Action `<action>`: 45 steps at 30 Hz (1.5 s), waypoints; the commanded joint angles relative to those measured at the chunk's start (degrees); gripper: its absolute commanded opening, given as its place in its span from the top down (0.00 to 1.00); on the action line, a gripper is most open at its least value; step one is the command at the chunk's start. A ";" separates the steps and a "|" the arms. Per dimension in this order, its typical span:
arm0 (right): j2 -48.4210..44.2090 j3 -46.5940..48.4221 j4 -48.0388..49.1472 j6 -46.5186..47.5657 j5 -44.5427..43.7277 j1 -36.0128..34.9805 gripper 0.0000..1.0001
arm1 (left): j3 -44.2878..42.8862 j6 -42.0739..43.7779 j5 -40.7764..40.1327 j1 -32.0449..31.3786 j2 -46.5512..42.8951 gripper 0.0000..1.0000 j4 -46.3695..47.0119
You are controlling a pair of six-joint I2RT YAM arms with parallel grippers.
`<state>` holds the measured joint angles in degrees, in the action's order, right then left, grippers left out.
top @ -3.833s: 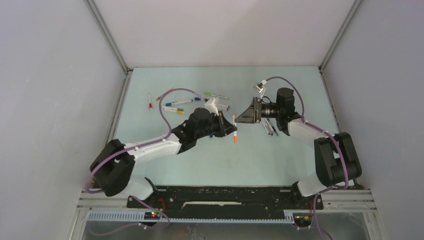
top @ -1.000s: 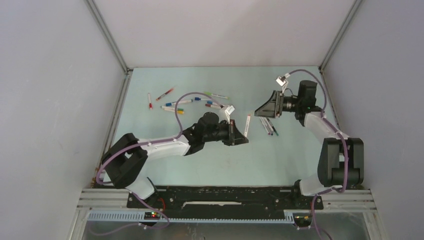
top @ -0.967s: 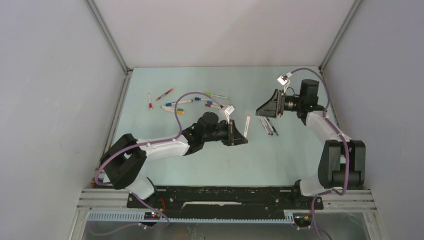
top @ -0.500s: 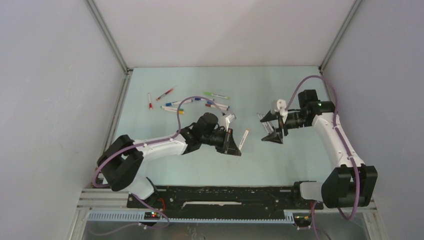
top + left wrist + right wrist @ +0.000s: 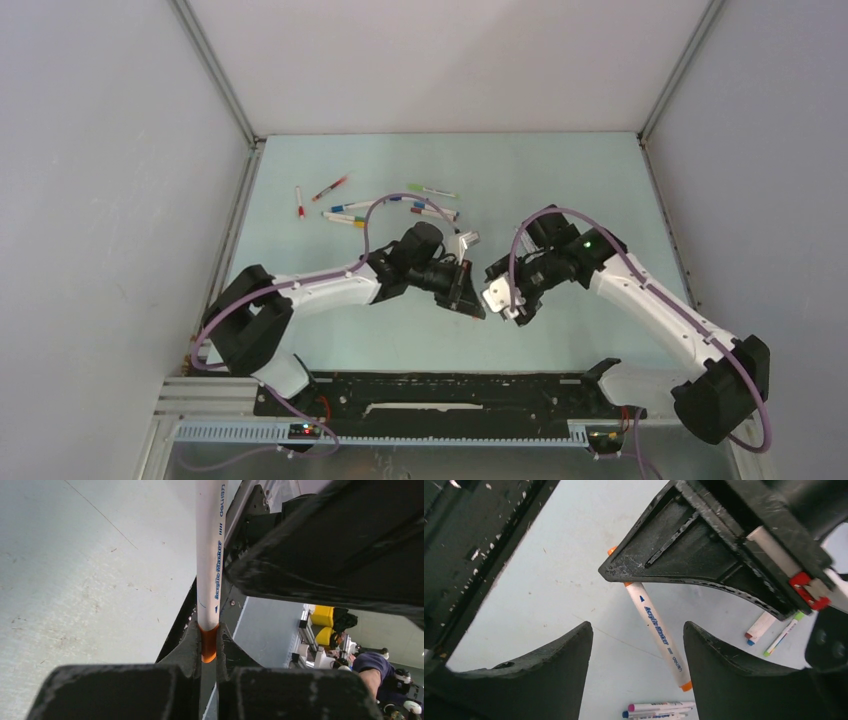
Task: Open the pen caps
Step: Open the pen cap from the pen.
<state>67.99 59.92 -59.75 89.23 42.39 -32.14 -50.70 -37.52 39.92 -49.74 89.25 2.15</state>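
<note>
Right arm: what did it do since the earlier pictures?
It swung from just right of the middle toward the front, bringing its open right pincer up to the orange-ended marker. The left pincer stayed shut on that marker; the spare pens at the back stayed put.

White shells on the left arm [image 5: 320, 290] and right arm [image 5: 655, 308], chunky black joints between. A purple cable [image 5: 367, 218] loops off each. A green light [image 5: 587, 241] glows on the right one. Now the left claw [image 5: 209, 647] and right claw [image 5: 636, 675]: matte black fingers [image 5: 549, 665], the left's scuffed pale.
</note>
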 commanded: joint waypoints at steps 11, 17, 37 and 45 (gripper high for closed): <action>2.96 -3.16 7.63 -0.41 -17.56 -8.86 0.54 | -4.77 1.65 4.57 -1.81 1.07 1.00 -0.13; 0.64 -6.69 7.00 2.91 -17.46 -8.40 0.94 | -4.38 3.02 4.66 -1.81 0.47 1.00 -1.54; -5.94 -8.42 8.39 9.12 -16.90 11.51 1.00 | -1.22 14.47 5.29 -2.65 -0.44 1.00 -22.26; -5.10 -8.43 15.75 -14.44 -4.40 20.40 1.00 | 1.04 11.51 -3.85 -2.56 -6.70 1.00 -18.37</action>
<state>62.98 51.13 -49.76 90.08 29.87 -16.21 -51.46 -25.02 41.41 -52.14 88.31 -18.65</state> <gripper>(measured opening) 0.152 0.073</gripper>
